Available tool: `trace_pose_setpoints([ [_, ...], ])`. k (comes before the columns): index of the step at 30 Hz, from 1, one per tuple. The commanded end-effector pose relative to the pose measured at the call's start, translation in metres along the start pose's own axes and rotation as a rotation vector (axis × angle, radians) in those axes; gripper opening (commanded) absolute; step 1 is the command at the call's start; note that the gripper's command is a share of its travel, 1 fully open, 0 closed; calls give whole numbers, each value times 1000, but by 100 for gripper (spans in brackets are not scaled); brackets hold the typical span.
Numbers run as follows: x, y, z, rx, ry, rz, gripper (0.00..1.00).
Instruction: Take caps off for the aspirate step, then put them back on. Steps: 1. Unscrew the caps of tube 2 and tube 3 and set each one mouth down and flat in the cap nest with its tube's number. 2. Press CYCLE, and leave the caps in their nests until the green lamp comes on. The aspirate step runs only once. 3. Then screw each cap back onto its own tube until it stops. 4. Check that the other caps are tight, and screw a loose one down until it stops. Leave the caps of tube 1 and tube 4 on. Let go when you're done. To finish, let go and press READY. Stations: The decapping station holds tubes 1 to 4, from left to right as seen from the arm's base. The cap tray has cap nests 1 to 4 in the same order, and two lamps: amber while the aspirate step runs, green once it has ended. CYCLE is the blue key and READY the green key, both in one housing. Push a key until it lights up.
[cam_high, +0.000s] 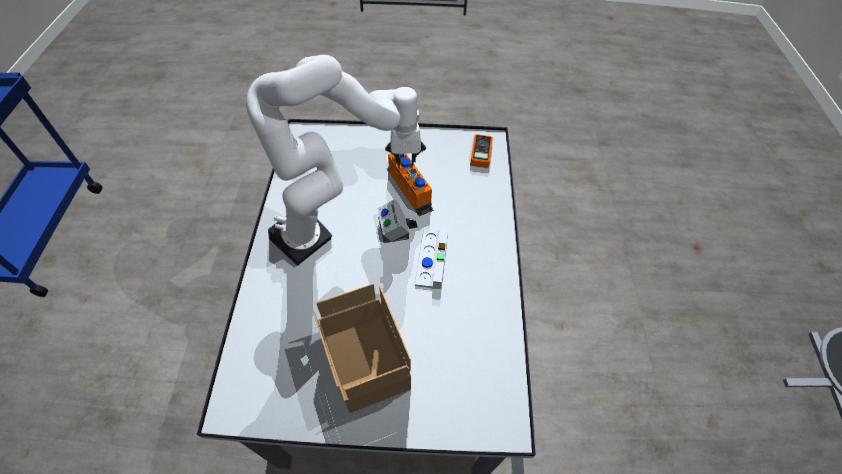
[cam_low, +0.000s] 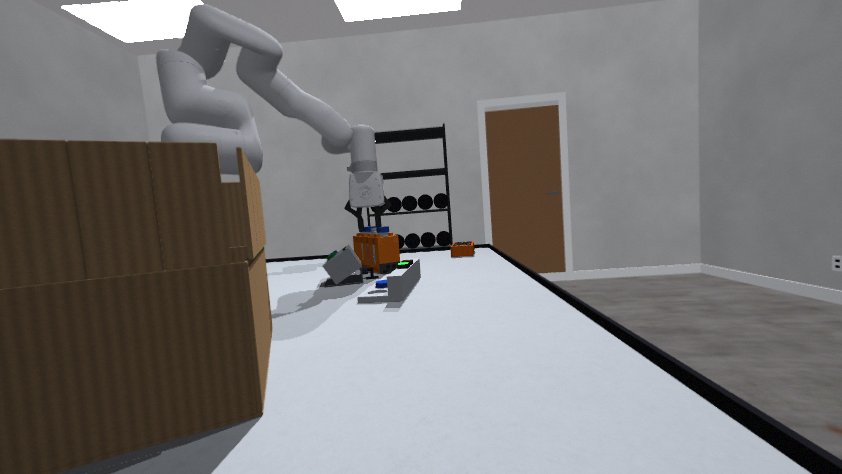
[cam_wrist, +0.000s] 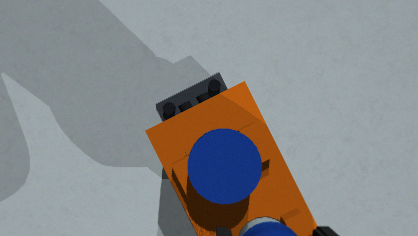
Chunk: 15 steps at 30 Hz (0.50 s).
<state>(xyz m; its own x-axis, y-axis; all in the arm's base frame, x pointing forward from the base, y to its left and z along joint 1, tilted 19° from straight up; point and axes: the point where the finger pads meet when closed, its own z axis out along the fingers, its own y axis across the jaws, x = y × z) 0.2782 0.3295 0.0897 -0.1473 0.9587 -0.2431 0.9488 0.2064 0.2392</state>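
Note:
The orange decapping station (cam_high: 410, 181) stands at the far middle of the table. My gripper (cam_high: 405, 157) is straight above it, with its fingers on either side of the blue cap of tube 2 (cam_wrist: 270, 229) and a little apart from it, so it is open. In the wrist view the fingertips of the gripper (cam_wrist: 272, 232) just show at the bottom edge. The blue cap of tube 1 (cam_wrist: 224, 166) sits on its tube at the station's end. Another blue cap (cam_high: 419, 182) sits further along the station. A blue cap (cam_high: 427, 262) lies in the third nest of the white cap tray (cam_high: 432, 257). The green lamp (cam_high: 440, 256) is lit.
The grey key housing (cam_high: 391, 222) with the blue key (cam_high: 384, 211) and the green key (cam_high: 387, 222) stands between the station and my base. An open cardboard box (cam_high: 362, 346) is near the front. An orange meter (cam_high: 481, 150) lies at the far right corner.

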Motion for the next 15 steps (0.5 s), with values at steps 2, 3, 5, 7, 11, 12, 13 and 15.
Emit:
trace_pose_setpoints([
  [2, 0, 1, -1, 0, 14, -340, 46],
  [3, 0, 1, -1, 0, 14, -400, 46],
  [5, 0, 1, -1, -1, 14, -461, 46],
  [7, 0, 1, -1, -1, 15, -565, 46],
  [11, 0, 1, -1, -3, 14, -812, 46],
  [12, 0, 1, -1, -4, 14, -874, 46],
  [13, 0, 1, -1, -4, 14, -936, 46],
  [15, 0, 1, -1, -5, 14, -1059, 46],
])
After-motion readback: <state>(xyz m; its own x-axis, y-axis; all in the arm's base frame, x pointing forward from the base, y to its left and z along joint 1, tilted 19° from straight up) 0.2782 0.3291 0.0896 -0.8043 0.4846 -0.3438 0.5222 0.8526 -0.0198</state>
